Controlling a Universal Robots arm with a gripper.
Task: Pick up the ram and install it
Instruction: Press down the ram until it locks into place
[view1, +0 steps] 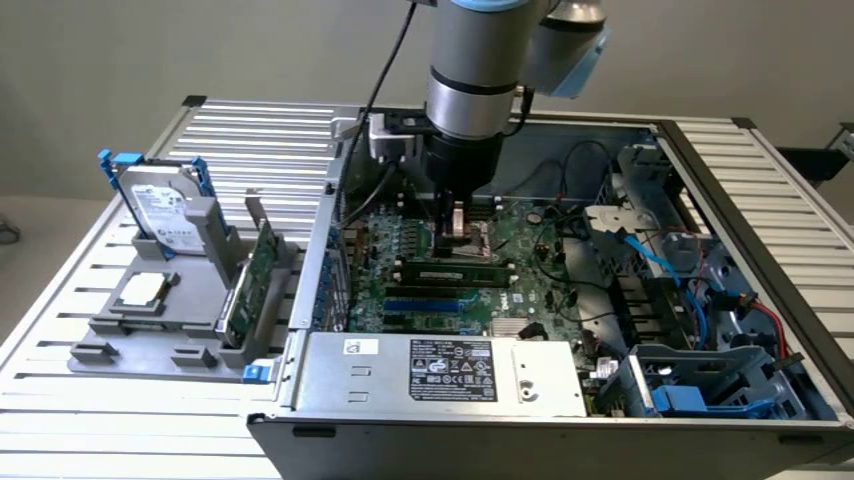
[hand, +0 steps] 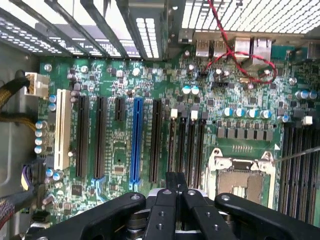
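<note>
An open computer case (view1: 534, 440) lies on a ribbed metal surface (view1: 254, 140), and the arm reaches straight down into it. The gripper (view1: 461, 240) hangs low over the middle of the motherboard (view1: 534, 285), about where the CPU socket (hand: 245, 177) sits. In the wrist view its fingers (hand: 170, 185) are clenched tight together with nothing between them, poised over the bank of black memory slots (hand: 192, 145) beside the socket.

The ram (view1: 454, 271), a long narrow green stick with a row of black chips, appears to stand on edge in one of those slots, just on the near side of the gripper. I cannot tell whether the fingers touch its top edge or hang a little above it.

Nearer than the ram runs a blue expansion slot (view1: 434, 297), and nearest of all is the grey power supply (view1: 441, 368) with its labels. Toward the exterior view's right, blue cables (view1: 654, 260) cross the drive bays. A red wire (hand: 240, 55) loops near the rear ports at the case's back edge.

Outside the case, on the exterior view's left, a grey holder (view1: 134, 340) rests on the surface. It carries a hard drive (view1: 167, 210) standing upright at its far end, a processor chip (view1: 144, 290) lying flat, and a taller green card (view1: 254, 285) standing on edge close beside the case wall, well apart from the gripper.
</note>
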